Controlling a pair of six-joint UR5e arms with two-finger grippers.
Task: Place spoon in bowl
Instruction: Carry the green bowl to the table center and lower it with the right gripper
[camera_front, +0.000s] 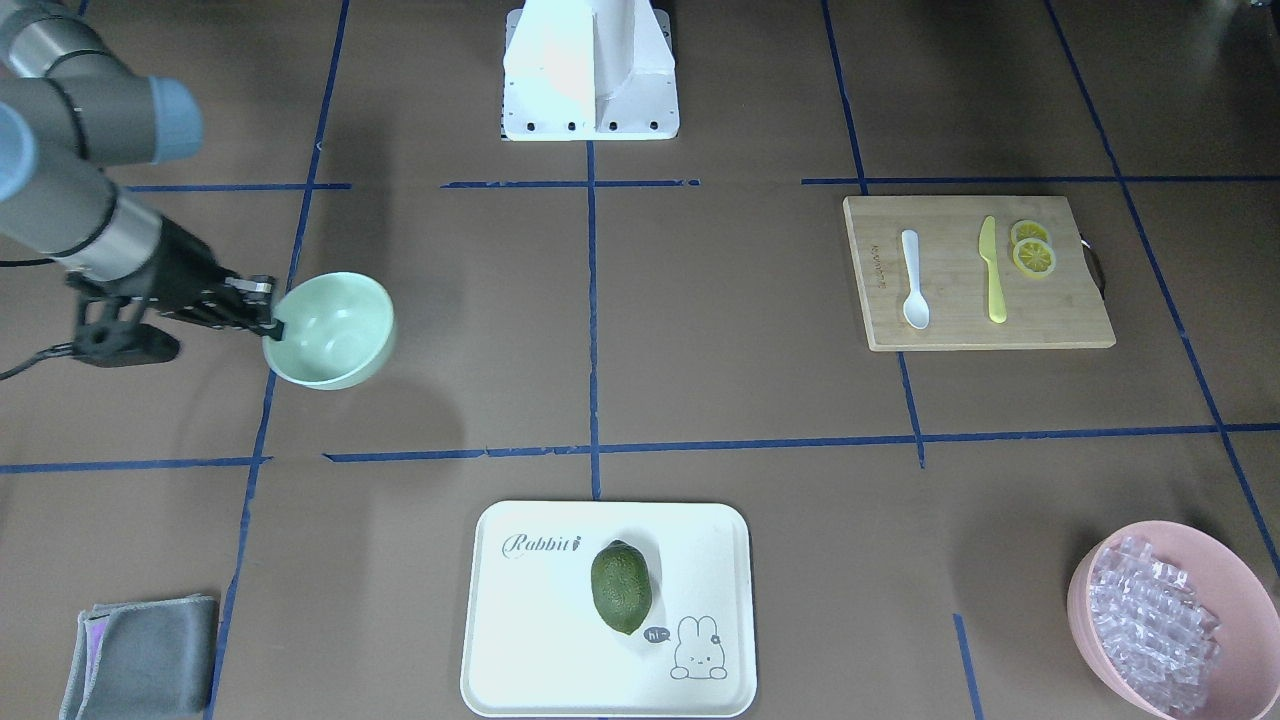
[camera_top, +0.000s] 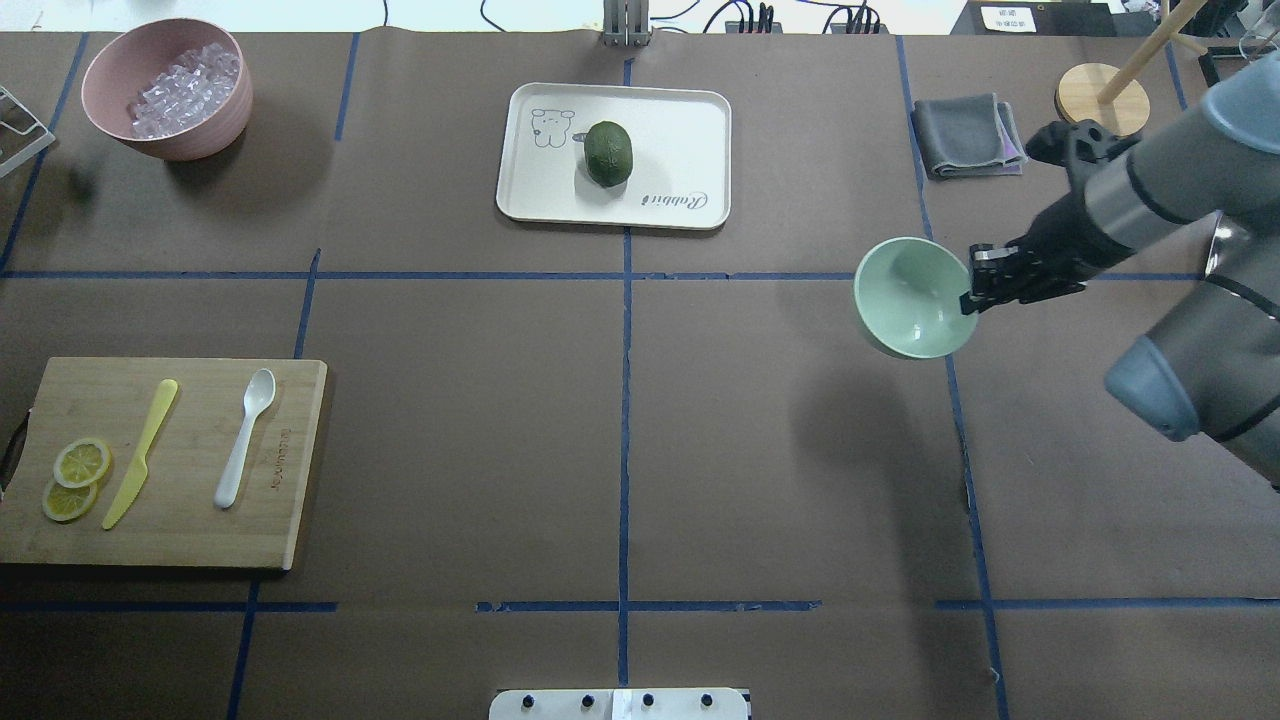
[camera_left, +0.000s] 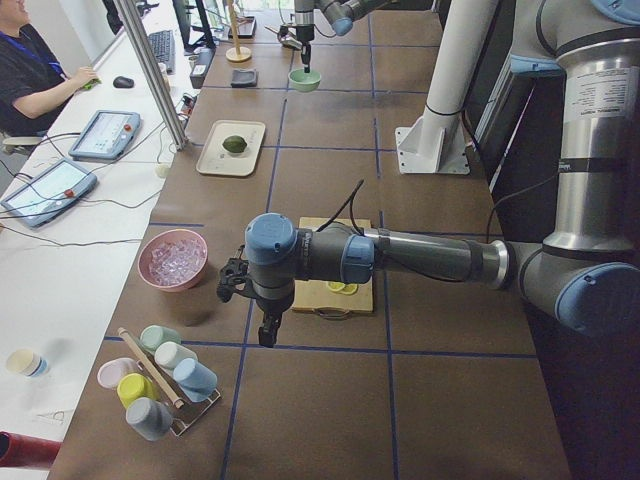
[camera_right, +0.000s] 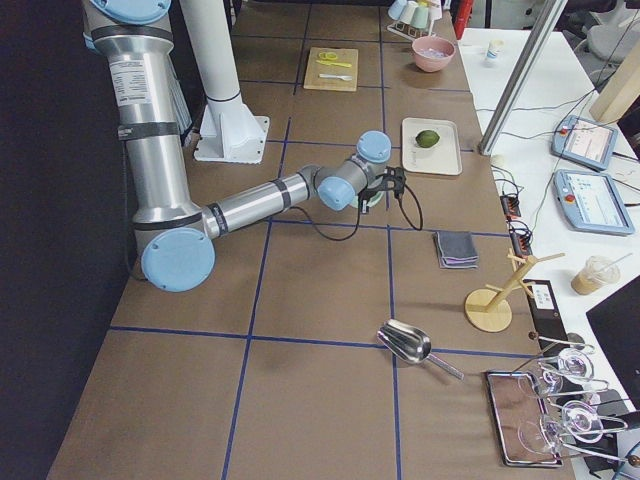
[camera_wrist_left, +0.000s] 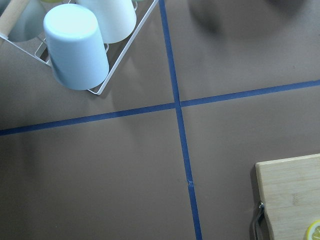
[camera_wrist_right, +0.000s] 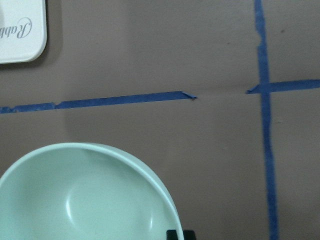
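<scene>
The white spoon (camera_front: 912, 280) lies on a wooden cutting board (camera_front: 1060, 315), beside a yellow knife (camera_front: 992, 270); it also shows in the overhead view (camera_top: 243, 437). The pale mint-green bowl (camera_front: 335, 330) is on the far side of the table from the board. My right gripper (camera_front: 268, 308) is shut on the bowl's rim (camera_top: 910, 300) and holds it tilted a little above the table. The bowl (camera_wrist_right: 85, 200) fills the bottom of the right wrist view. My left gripper (camera_left: 268, 335) shows only in the exterior left view, near the board's outer end; I cannot tell if it is open.
Lemon slices (camera_front: 1033, 255) lie on the board. A white tray (camera_front: 520, 620) holds a green fruit (camera_front: 621, 587). A pink bowl (camera_front: 1240, 580) of clear cubes, a grey cloth (camera_front: 140, 655) and a rack of cups (camera_wrist_left: 75, 45) stand at the table's edges.
</scene>
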